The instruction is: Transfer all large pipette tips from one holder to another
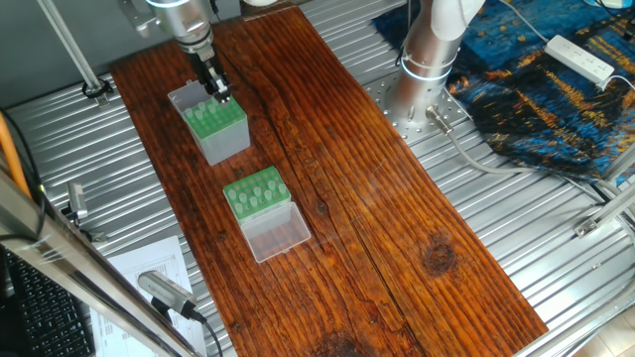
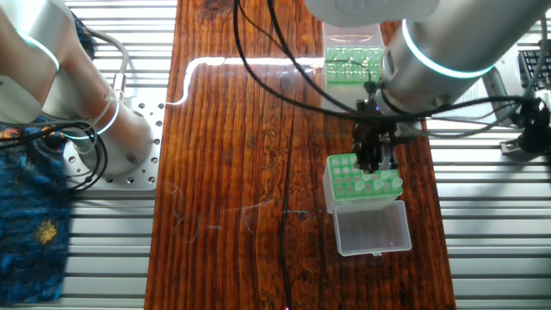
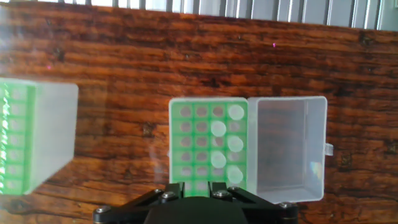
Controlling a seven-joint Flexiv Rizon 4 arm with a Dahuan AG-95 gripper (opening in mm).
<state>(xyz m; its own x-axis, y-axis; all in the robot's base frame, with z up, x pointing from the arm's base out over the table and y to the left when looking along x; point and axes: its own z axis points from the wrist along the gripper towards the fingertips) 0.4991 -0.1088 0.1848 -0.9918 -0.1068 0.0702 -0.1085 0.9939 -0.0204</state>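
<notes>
Over the grey-sided holder (image 1: 226, 139), upright arm with downward claw (image 1: 222, 96), its width unclear.

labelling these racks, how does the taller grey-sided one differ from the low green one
The taller holder stands higher on grey sides; the low rack sits squat. The gripper hangs over the taller holder, not the low rack. The taller holder shows five tips; the low rack looks fuller. Both have green hole grids.

Two racks stand apart on the worktop (image 1: 397, 198): tall holder (image 1: 215, 126) under the gripper (image 1: 220, 96), low rack (image 1: 256, 194) beyond.
</notes>
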